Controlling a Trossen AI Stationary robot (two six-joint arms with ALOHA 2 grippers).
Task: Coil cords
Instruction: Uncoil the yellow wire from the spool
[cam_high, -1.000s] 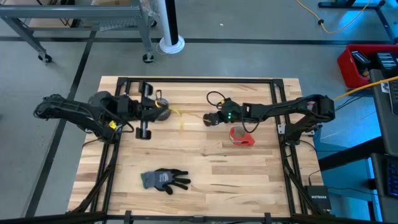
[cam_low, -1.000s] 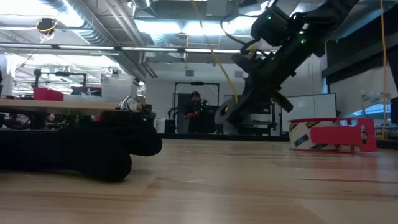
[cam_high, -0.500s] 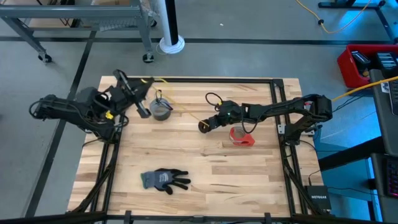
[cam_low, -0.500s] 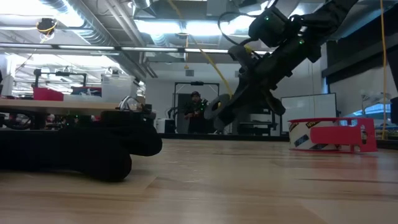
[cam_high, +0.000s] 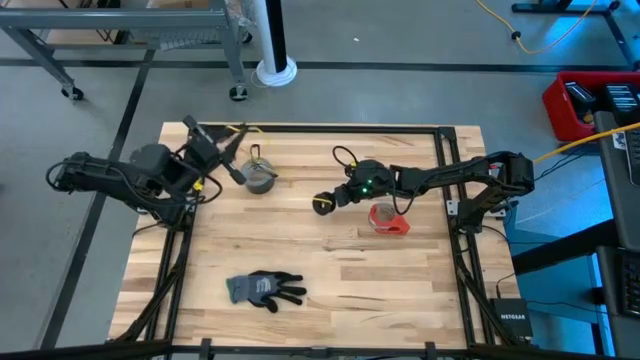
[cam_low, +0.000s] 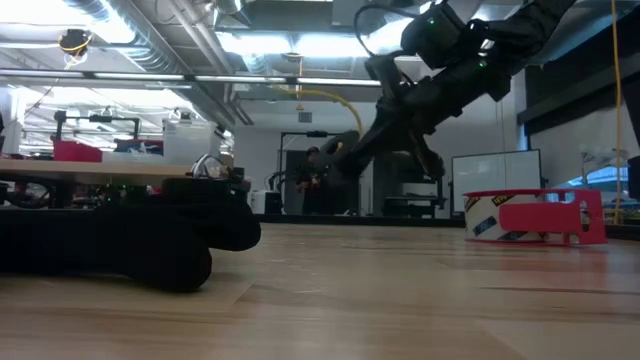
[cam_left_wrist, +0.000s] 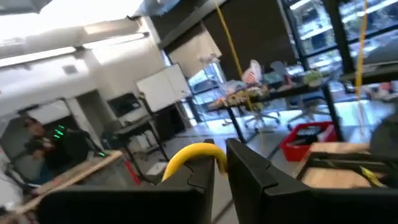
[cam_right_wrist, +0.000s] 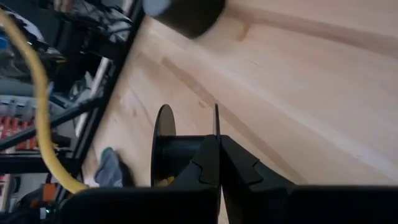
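Turn right gripper (cam_high: 327, 199), clamped shut on the reel (cam_right_wrist: 163, 137) over mid-table, steadily while feeding slack without kinks from left gripper (cam_high: 228, 163) at back-left, fingers near together, hold on yellow cord (cam_left_wrist: 189, 155) unclear.

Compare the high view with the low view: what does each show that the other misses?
Only the high view: the left tool at the table's far left corner, the grey tape roll, and the whole glove spread near the front edge. Only the low view: the room behind the table, with a person far back. Both: the right tool, raised over the table's middle, the red tape roll and the yellow cord.
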